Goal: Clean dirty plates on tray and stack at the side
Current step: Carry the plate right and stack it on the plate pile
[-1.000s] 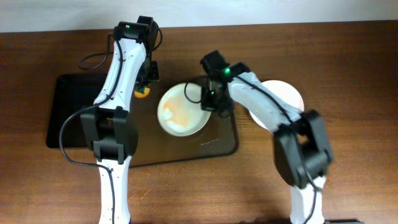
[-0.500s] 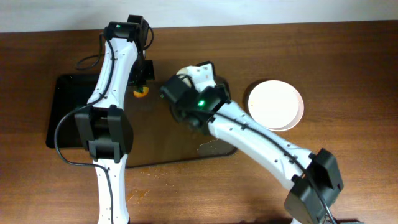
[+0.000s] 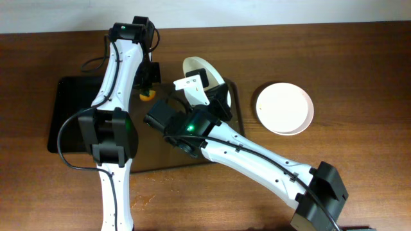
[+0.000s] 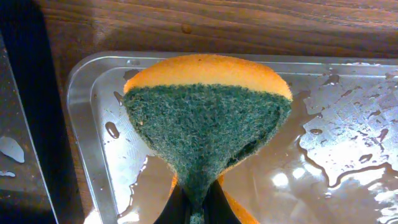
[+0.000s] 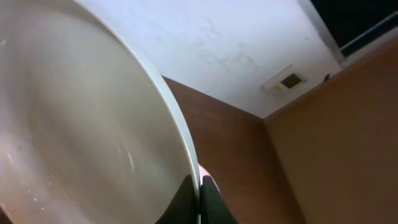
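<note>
My left gripper (image 4: 198,210) is shut on an orange sponge with a green scrub face (image 4: 208,127), held over the wet metal tray (image 4: 348,143); overhead the sponge (image 3: 147,96) shows at the tray's far left corner. My right gripper (image 5: 199,198) is shut on the rim of a white plate (image 5: 81,137), lifted and tilted steeply on edge. Overhead, the plate (image 3: 196,67) sticks up behind the right arm, above the tray (image 3: 235,109). A stack of clean white plates (image 3: 285,108) sits on the table to the right.
A black tray (image 3: 70,115) lies left of the metal tray. Water pools on the metal tray (image 4: 354,118). Small drops of water lie on the wooden table near the front. The right arm crosses over the tray's middle.
The right arm has swung over the tray and lifted the plate from flat to steeply tilted on edge. The left gripper with the sponge has stayed in place.
</note>
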Robot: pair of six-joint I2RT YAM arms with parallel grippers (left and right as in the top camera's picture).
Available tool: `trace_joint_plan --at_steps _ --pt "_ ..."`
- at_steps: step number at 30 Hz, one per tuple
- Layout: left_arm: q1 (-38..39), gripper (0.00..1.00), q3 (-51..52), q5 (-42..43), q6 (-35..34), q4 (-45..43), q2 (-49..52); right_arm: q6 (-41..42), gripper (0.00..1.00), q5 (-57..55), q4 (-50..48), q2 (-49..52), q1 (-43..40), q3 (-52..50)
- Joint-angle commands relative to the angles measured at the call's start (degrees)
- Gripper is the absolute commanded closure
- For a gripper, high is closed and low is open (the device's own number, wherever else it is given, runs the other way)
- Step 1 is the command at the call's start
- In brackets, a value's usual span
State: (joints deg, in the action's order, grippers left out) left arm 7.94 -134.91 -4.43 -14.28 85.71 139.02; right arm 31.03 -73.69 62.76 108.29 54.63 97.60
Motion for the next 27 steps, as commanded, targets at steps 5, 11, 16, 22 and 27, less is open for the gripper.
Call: trace_joint_plan --at_steps 5,11,16,22,27 --pt "0.09 0.99 -0.87 0.61 1.16 -0.26 0.81 10.45 0.96 -3.26 5.2 0.04 0.48 0.22" --pt "0.09 0.99 -0.87 0.61 1.14 -0.42 0.81 15.89 0.96 -0.13 5.62 0.04 0.35 0.22" --pt "0.07 1.0 -0.87 0.61 1.14 -0.39 0.81 17.92 0.96 15.89 5.66 0.04 -3.65 0.22" --pt "0.09 0.99 -0.87 0.61 1.14 -0.42 0.81 6.56 0.96 48.19 4.57 -1.9 -17.46 0.22" --pt "0.09 0.99 -0.87 0.61 1.16 -0.42 0.81 -5.44 0.96 69.94 2.95 -2.95 -31.82 0.22"
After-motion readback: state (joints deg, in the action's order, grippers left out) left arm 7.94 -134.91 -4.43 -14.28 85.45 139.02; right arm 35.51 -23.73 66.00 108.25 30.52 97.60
